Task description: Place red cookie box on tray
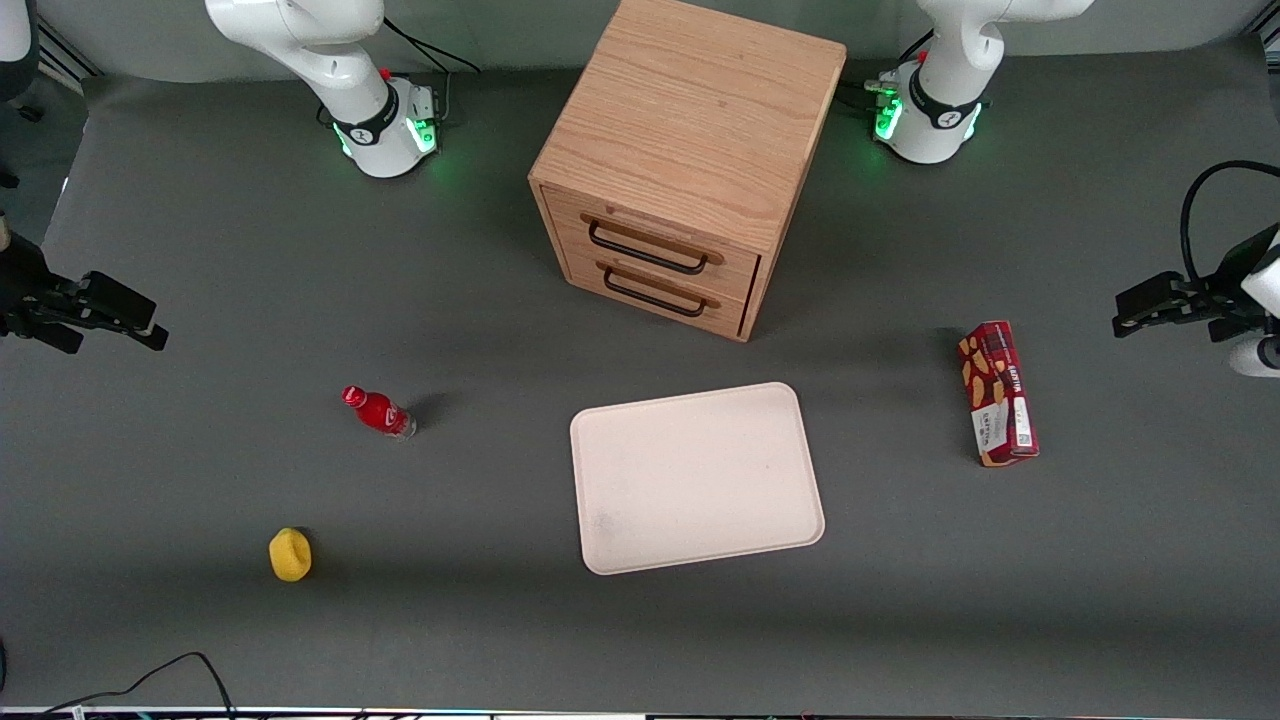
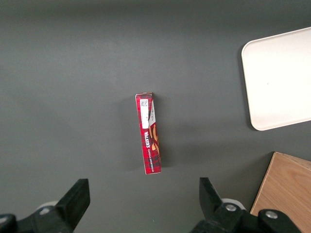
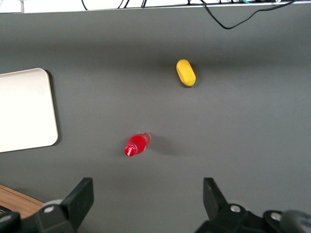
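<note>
- We see the red cookie box (image 1: 997,394) standing on its long narrow side on the grey table (image 1: 200,250), toward the working arm's end, well apart from the tray (image 1: 697,478).
- The box points its long side roughly toward and away from the front camera; nothing touches it.
- The tray sits on the table in front of the wooden drawer cabinet (image 1: 680,160), nearer to the front camera than the cabinet, and it holds nothing.
- Our left gripper (image 1: 1150,302) hangs above the table at the working arm's end, farther from the front camera than the box and apart from it.
- In the left wrist view the gripper (image 2: 143,204) has its two fingers (image 2: 75,199) spread wide, with nothing between them; the cookie box (image 2: 148,133) stands on the bare table below, clear of both fingers.
- That same view also shows a corner of the tray (image 2: 277,77) and a corner of the cabinet (image 2: 286,189).
- A small red bottle (image 1: 379,411) stands toward the parked arm's end of the table, well apart from the tray.
- A yellow object (image 1: 290,554) lies near the bottle, closer to the front camera.
- The cabinet has two drawers with dark handles (image 1: 650,250), both closed.
</note>
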You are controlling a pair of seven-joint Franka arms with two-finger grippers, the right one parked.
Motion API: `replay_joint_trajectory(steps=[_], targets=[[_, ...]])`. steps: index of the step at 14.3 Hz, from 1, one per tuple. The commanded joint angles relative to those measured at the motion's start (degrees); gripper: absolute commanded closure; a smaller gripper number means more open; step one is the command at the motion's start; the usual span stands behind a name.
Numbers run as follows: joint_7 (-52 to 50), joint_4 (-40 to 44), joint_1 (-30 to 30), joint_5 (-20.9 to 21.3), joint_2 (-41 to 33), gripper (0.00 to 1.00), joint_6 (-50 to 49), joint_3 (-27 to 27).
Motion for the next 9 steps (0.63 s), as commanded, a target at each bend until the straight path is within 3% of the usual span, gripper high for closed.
replay_joint_trajectory(steps=[1,9], targets=[[0.42,0.55,-0.17,-0.44,0.43,0.00,-0.97,0.08],[0.42,0.38,0.00,-0.53,1.13,0.00,-0.88,0.16]])
